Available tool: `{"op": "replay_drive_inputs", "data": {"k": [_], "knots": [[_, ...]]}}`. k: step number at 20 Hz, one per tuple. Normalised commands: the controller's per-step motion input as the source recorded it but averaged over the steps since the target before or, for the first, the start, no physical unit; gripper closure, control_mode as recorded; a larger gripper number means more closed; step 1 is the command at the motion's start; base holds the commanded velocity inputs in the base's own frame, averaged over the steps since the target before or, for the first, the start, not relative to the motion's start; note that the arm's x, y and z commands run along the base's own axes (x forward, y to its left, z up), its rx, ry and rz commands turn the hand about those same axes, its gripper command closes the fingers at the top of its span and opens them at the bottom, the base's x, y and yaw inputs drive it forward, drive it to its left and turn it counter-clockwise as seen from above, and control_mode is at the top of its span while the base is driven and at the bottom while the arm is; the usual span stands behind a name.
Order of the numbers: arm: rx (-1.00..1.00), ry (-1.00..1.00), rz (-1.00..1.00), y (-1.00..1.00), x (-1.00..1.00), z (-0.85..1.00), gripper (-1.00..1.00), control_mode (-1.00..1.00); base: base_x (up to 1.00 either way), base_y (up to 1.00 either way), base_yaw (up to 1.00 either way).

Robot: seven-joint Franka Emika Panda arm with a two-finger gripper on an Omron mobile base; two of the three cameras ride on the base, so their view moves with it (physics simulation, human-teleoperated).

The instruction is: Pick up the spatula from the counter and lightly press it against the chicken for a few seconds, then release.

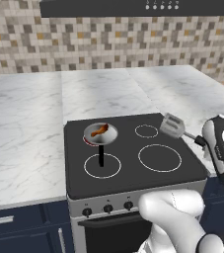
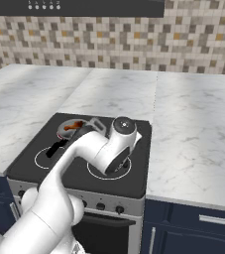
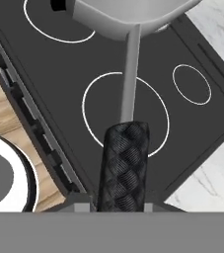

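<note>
Starting at far L in the left base view: marble counter [image 1: 24, 123] runs beside the stove [image 1: 128, 170], tiled wall behind. The hood [image 1: 133, 7] overhead carries a row of small white marks, too small to read. On the rear-L burner sits the pan [image 1: 109, 139] w/ the chicken [image 1: 99, 131] in it, a brownish-orange strip. The black pan handle [image 1: 101, 157] points fwd over the front-L ring. Below, 3 knobs [image 1: 108, 208] on the stove's front panel.

Moving R: the small rear-R ring [image 1: 146, 131] and the big front-R ring [image 1: 160, 158] are both bare, lying between pan and tool. The spatula [image 1: 172, 125] hangs in the air over the stove's rear-R corner, grey blade tilted, well apart from the chicken, not touching it.

The gripper [image 1: 201, 141] is at the R edge. In the hand view its finger tips sit clamped either side of the spatula's black woven grip [image 3: 124, 163], shaft running up to the blade. In the right base view the arm's white elbow [image 2: 116, 144] stands in front of most of the cooktop, part-hiding the pan.
</note>
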Motion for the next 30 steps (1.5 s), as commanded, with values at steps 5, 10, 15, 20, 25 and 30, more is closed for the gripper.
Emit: {"op": "replay_drive_inputs", "data": {"k": [5,10,15,20,25,30], "knots": [[-0.08,0.01,0.10,0.50,0.40,0.00,1.00,-1.00,0.00,0.00,0.00],[-0.06,0.04,0.05,0.37,0.45,0.01,1.00,-1.00,0.00,0.00,0.00],[-0.04,0.07,0.08,0.25,0.57,0.01,1.00,-1.00,0.00,0.00,0.00],[-0.02,0.05,0.08,0.26,0.58,0.04,1.00,-1.00,0.00,0.00,0.00],[-0.02,0.04,0.06,0.30,0.46,0.07,1.00,-1.00,0.00,0.00,0.00],[-0.05,0.06,0.02,0.25,0.38,0.02,1.00,-1.00,0.00,0.00,0.00]]}}
